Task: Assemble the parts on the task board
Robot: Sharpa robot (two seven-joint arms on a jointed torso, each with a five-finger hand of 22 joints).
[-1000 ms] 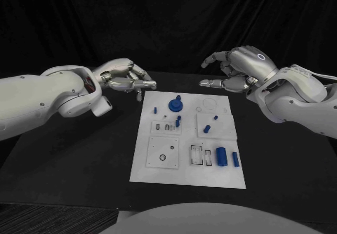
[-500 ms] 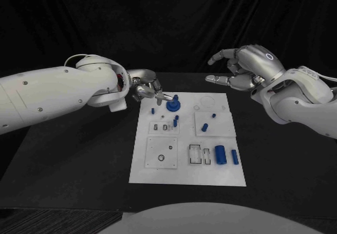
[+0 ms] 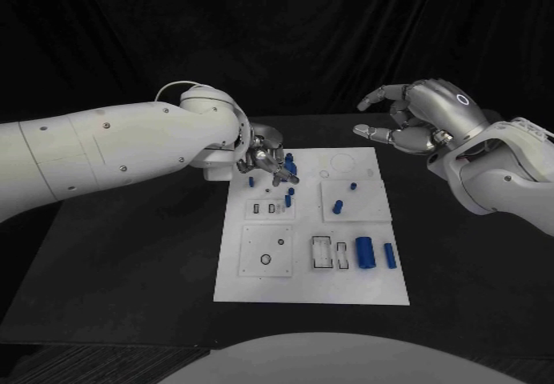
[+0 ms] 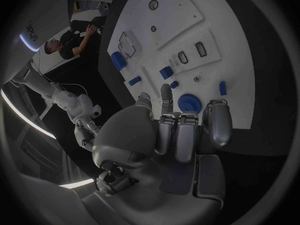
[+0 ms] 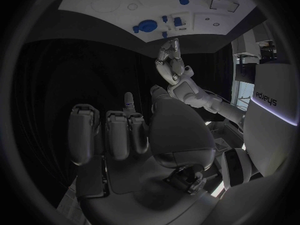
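Note:
The white task board [image 3: 266, 280] lies in the middle of the table, with several small blue parts on it. A round blue gear-like part [image 3: 291, 167] stands near the board's far left corner, and two blue cylinders [image 3: 365, 254] lie at the near right. My left hand [image 3: 266, 159] hovers over that far corner, fingers curled, fingertips well above the gear [image 4: 189, 103], not touching it. My right hand [image 3: 421, 116] is raised beyond the far right corner, fingers apart, holding nothing. The right wrist view shows the board [image 5: 112, 2], the gear [image 5: 147, 26] and my left hand [image 5: 171, 65].
The black table [image 3: 127, 264] stretches wide on both sides of the board. My bulky left arm [image 3: 115, 156] crosses the table's far left. Empty slots and recessed plates [image 3: 268, 250] sit on the board's near half.
My left arm has swung in from beyond the board's far left corner, bringing the hand lower, still well above the blue gear. The right hand has drifted a little to the right.

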